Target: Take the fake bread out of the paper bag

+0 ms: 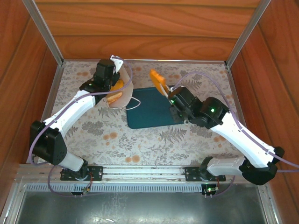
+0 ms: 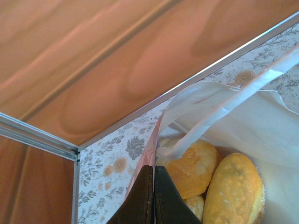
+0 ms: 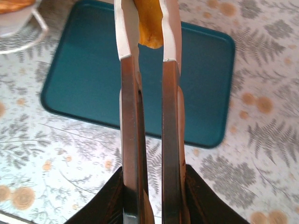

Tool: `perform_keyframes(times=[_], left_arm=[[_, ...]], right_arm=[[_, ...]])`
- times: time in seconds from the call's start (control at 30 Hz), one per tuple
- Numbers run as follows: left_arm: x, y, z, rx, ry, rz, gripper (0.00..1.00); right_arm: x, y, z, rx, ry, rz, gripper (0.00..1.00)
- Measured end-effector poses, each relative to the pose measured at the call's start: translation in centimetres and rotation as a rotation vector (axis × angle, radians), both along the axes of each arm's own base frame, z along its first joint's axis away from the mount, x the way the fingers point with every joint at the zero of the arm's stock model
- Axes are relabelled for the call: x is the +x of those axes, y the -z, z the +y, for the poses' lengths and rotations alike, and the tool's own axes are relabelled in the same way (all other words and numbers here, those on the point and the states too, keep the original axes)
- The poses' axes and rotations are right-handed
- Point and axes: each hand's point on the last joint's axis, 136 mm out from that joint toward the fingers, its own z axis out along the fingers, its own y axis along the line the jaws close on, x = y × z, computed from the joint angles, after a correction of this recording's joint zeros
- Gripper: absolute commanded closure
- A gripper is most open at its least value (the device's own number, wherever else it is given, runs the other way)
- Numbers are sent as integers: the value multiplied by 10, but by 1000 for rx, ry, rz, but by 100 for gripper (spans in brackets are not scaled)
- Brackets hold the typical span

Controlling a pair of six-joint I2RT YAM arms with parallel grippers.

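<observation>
Right wrist view: I am clamping my right gripper (image 3: 148,44) on one bread (image 3: 149,23), holding it up near the far edge of the tray (image 3: 84,79). My left gripper (image 2: 153,186) is pinching the bag (image 2: 243,121) rim, jaws together on the paper, with more rolls (image 2: 233,191) lying inside. The bag is sitting just left of the tray on the surface (image 3: 261,140).

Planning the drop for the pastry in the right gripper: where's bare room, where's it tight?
Free: the floor of the teal tray, bordered left by the paper bag, with the right gripper holding the pastry at its far edge; also the floral table on the tray's near side. Crowded: far-left corner, where the left gripper pinches the bag's rim.
</observation>
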Motion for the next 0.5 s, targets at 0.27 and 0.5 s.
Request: perform_keyframes(times=[0.27, 0.5], left_arm=[[0, 0, 0, -2, 2, 1, 100], [0, 0, -1, -17, 2, 2, 100]], right_arm=[[13, 25, -47, -98, 184, 42, 83], [31, 70, -78, -253, 315, 135, 82]])
